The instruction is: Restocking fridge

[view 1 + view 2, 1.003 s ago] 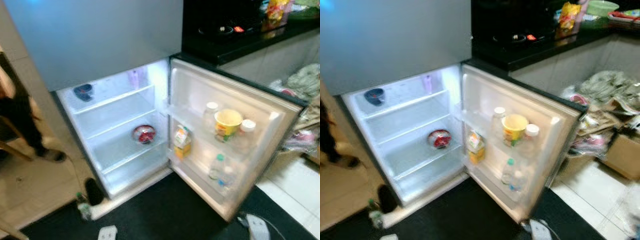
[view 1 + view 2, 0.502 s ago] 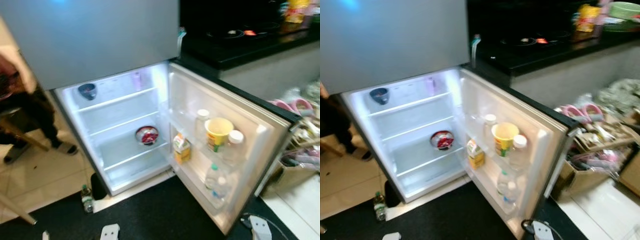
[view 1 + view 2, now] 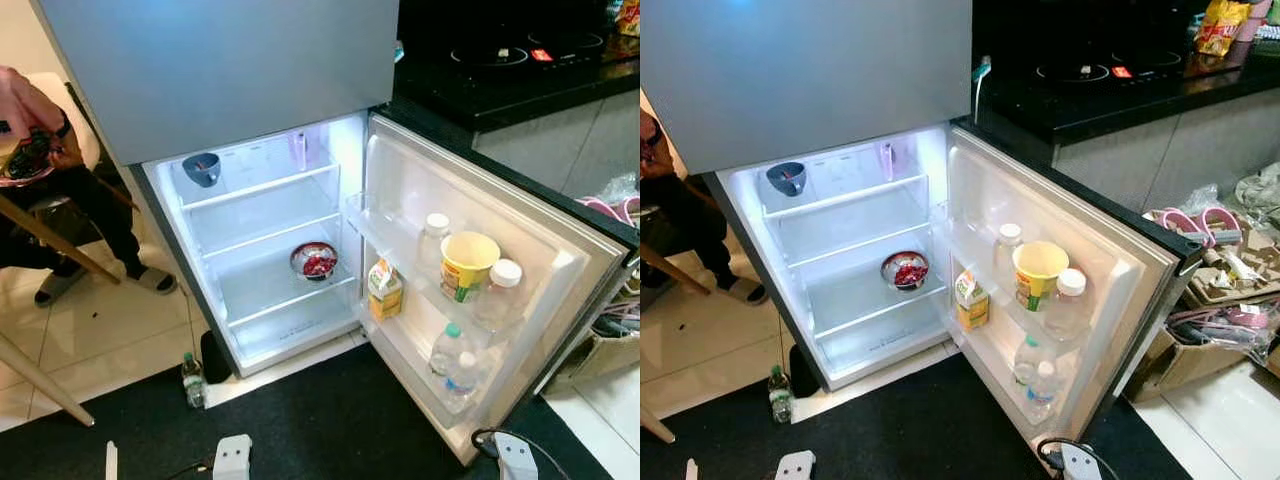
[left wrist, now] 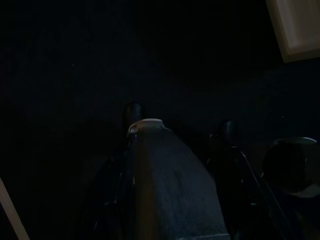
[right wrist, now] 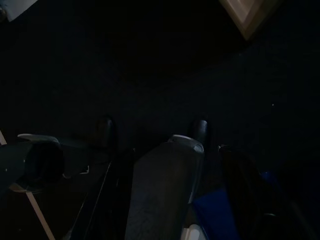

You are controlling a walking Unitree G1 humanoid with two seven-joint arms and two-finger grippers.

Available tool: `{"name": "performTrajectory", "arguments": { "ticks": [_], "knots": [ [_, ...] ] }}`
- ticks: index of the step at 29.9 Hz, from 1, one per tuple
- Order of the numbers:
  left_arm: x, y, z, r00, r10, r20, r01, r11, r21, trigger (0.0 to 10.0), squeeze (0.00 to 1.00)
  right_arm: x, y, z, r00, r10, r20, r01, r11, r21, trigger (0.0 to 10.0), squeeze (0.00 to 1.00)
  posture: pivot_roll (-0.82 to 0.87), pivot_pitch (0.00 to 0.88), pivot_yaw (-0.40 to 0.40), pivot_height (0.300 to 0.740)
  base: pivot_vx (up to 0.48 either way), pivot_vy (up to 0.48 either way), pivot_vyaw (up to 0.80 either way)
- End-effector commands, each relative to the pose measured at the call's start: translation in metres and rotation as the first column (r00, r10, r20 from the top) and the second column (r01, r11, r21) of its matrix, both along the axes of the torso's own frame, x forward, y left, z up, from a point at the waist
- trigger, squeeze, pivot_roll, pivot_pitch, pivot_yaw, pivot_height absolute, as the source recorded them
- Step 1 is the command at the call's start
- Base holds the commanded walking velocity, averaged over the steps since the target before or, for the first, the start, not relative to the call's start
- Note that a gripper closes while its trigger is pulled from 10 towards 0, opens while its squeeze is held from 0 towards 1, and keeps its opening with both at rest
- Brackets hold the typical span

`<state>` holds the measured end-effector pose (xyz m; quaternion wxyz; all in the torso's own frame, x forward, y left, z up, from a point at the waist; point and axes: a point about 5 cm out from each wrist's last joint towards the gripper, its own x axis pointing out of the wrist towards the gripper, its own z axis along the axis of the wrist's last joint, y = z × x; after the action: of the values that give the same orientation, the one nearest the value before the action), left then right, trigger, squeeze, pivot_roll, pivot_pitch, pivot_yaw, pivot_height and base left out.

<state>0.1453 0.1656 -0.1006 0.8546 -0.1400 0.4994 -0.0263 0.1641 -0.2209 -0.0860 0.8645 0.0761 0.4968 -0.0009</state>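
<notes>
Both arms are moving with each end effector's state impossible to tell, before the open, lit white fridge point(image 3: 275, 250); next, I judge, fetch stock.

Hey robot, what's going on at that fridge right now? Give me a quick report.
Both grippers hang low over the dark mat. Fridge door open; bowl on lowest shelf, bottles and cup in door. Bottle on floor by fridge.
</notes>
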Motion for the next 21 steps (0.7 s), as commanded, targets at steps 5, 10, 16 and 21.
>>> {"name": "performTrajectory", "arguments": {
  "ticks": [5, 10, 16, 21],
  "knots": [
    [-0.022, 0.036, -0.002, 0.999, 0.021, -0.025, -0.02, 0.999, 0.031, 10.0, 0.0, -0.004, -0.005, -0.001, 0.999, -0.048, -0.023, 0.047, 0.998, -0.04, 10.0, 0.0, -0.04, 0.0, 0.053, 0.74, 0.0, 0.0, 0.0],
    [-0.036, 0.054, -0.002, 0.999, 0.029, -0.04, -0.028, 0.999, 0.041, 10.0, 0.0, -0.007, -0.026, 0.001, 0.989, -0.146, -0.035, 0.139, 0.98, -0.142, 10.0, 0.0, -0.04, 0.0, 0.049, 0.74, 0.0, 0.0, 0.0],
    [-0.042, 0.049, -0.004, 0.998, 0.037, -0.045, -0.035, 0.999, 0.029, 10.0, 0.0, -0.021, -0.07, 0.011, 0.943, -0.333, -0.031, 0.307, 0.898, -0.315, 0.0, 0.0, -0.04, 0.0, 0.047, 0.74, 0.0, 0.0, 0.0],
    [-0.04, 0.038, -0.006, 0.998, 0.032, -0.046, -0.031, 0.999, 0.02, 10.0, 0.0, -0.023, -0.103, 0.025, 0.872, -0.486, 0.062, 0.472, 0.798, -0.374, 0.0, 0.0, -0.04, 0.0, 0.047, 0.74, 0.0, 0.0, 0.0]
  ]
}}
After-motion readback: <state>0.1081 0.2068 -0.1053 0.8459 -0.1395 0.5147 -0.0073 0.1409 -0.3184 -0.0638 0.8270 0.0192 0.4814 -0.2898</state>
